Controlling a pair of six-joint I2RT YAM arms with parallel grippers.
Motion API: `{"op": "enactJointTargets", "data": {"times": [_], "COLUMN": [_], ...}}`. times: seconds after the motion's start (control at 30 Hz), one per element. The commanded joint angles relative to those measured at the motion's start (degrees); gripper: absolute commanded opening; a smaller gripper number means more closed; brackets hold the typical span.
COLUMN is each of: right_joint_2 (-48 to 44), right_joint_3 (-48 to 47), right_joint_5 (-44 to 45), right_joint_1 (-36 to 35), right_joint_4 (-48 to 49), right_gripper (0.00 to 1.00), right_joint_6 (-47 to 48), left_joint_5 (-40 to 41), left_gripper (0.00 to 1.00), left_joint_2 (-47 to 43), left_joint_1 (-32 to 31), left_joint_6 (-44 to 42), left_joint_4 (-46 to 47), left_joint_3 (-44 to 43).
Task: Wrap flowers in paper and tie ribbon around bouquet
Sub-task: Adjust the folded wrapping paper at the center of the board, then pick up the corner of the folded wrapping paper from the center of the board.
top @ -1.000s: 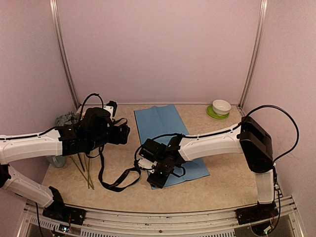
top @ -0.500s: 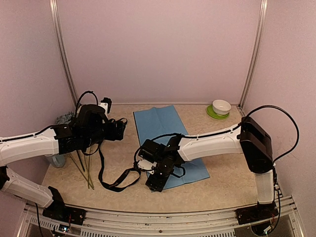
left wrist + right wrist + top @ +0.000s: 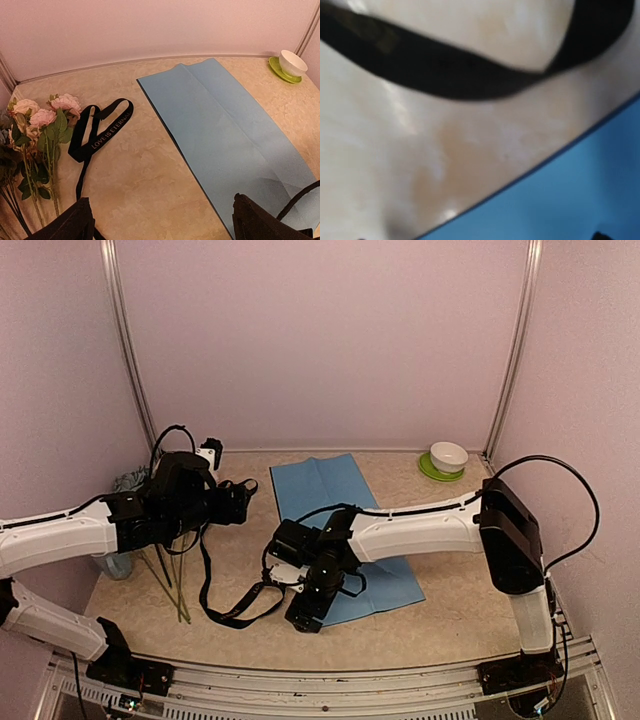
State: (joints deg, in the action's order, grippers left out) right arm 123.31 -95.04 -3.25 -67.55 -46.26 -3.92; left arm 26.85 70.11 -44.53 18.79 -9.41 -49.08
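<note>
Paper [image 3: 330, 502] lies flat in the middle of the table [image 3: 445, 625], light blue side up. A crease runs its length, and a thin dark line shows along its left edge. Flowers [image 3: 42, 120] lie at the table's left side. From above they are mostly hidden under the left arm, with only their thin stems showing. The left wrist view shows pink roses and leaves, cut off by the frame edge. A black ribbon [image 3: 107, 129] with pale lettering loops from beside the blooms toward the near edge, then curls back toward the paper's near-left corner. The left gripper [image 3: 160, 200] hovers above the table between flowers and paper, its fingers spread wide with nothing between them. The right gripper [image 3: 303, 615] hangs low at the paper's near-left corner. Its wrist view is close and blurred, showing a dark band of ribbon crossing bare tabletop, apparently just clear of the blue edge. Its fingers are mere slivers at the frame's bottom, so their spacing cannot be told. A white bowl [image 3: 449, 454] sits on a green saucer [image 3: 433, 470] in the far right corner.
</note>
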Motion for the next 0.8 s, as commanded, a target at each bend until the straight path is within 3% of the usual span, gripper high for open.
{"op": "enactJointTargets", "data": {"times": [0.0,0.1,0.27,0.5,0.67,0.77], "right_joint_2": [3.6,4.5,6.0,5.8,3.6,0.7], "right_joint_3": [1.0,2.7,3.6,3.5,1.6,0.6], "right_joint_5": [2.7,1.9,4.9,5.9,4.3,1.9], "right_joint_1": [-0.4,-0.6,-0.7,-0.5,-0.3,0.1], "right_joint_4": [-3.8,-3.1,-1.9,-1.4,-1.4,-0.3], "right_gripper": [0.92,0.83,0.49,0.34,0.0,0.0], "right_joint_6": [0.6,0.6,-0.7,-1.1,-1.2,-1.4], "left_joint_5": [-0.6,-0.7,-0.9,-0.8,-1.2,-1.4], "left_gripper": [0.94,0.94,0.94,0.94,0.94,0.94], "left_joint_2": [-1.4,-1.4,-1.3,-1.8,-1.7,-1.6], "left_joint_1": [0.7,0.9,1.4,1.8,1.9,1.9], "left_joint_6": [-0.7,-0.9,-0.8,-1.0,-0.9,-0.8], "left_joint_4": [-0.1,0.0,0.1,-0.1,0.1,0.1], "left_joint_3": [0.8,0.9,1.1,1.3,1.4,1.4]}}
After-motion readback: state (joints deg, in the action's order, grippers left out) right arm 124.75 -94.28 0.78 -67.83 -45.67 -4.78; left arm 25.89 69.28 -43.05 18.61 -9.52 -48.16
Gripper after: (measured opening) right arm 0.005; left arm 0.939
